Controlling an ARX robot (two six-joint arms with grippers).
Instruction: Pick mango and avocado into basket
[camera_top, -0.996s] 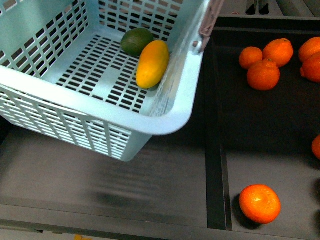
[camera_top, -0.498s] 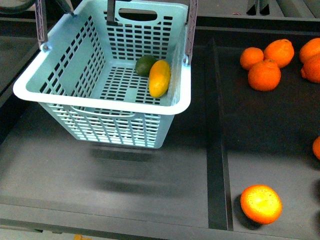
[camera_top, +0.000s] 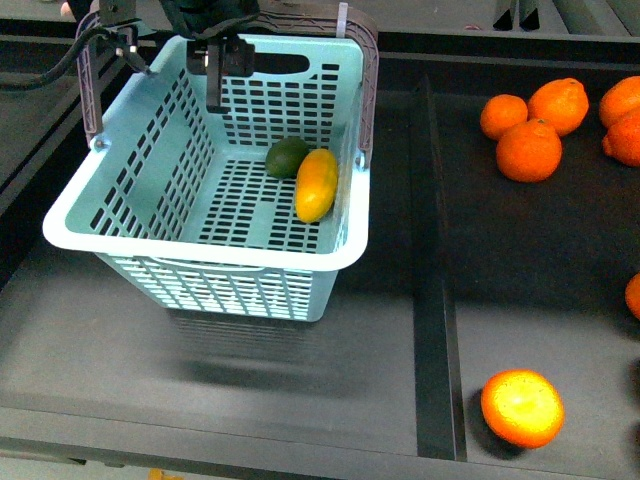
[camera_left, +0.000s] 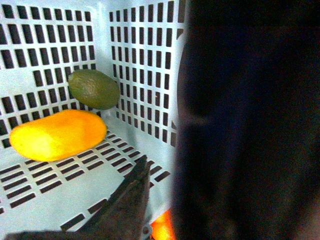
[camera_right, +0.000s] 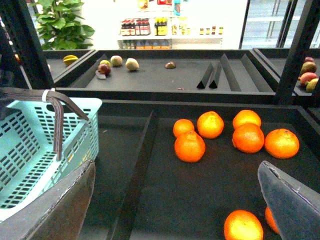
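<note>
Basket (camera_top: 200, 250) lower (mango (camera_top: 316, 184) lengthwise away)

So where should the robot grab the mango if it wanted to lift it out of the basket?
Probably across the middle of the mango, coming straight down from above. It lies flat on the slotted floor of the basket, long and narrow, so its slim sides fit between the fingers. The avocado touches its far end and the basket wall is close beside it, so sideways approaches look blocked.
</note>
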